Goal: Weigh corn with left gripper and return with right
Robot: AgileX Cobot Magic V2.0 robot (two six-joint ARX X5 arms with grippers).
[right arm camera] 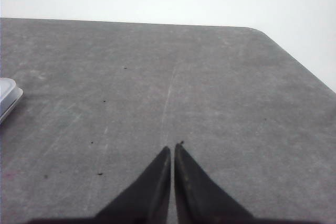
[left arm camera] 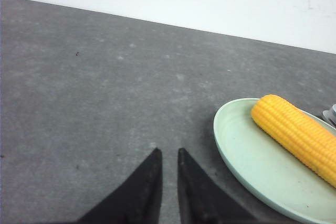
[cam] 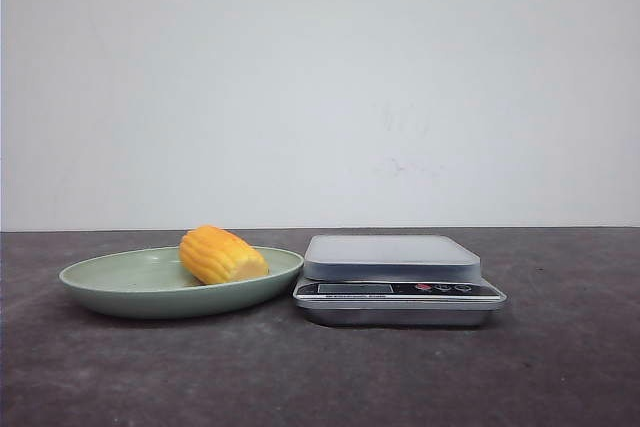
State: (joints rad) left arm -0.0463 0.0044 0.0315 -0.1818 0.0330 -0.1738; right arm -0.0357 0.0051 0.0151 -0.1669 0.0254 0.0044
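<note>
The corn (cam: 222, 255) is a yellow-orange cob lying on its side in a pale green plate (cam: 110, 282) at the left of the table. The left wrist view shows the corn (left arm camera: 296, 135) in the plate (left arm camera: 247, 166), off to one side of my left gripper (left arm camera: 169, 151). That gripper is shut over bare table, with only a narrow slit between its black fingers and nothing in it. My right gripper (right arm camera: 172, 148) is shut, its fingers almost touching over bare table. Neither gripper appears in the front view.
A silver kitchen scale (cam: 390, 257) with a flat grey platform stands just right of the plate, almost touching its rim. A corner of the scale (right arm camera: 8, 95) shows in the right wrist view. The dark grey table ends at a rounded corner (right arm camera: 262, 32) before a white wall.
</note>
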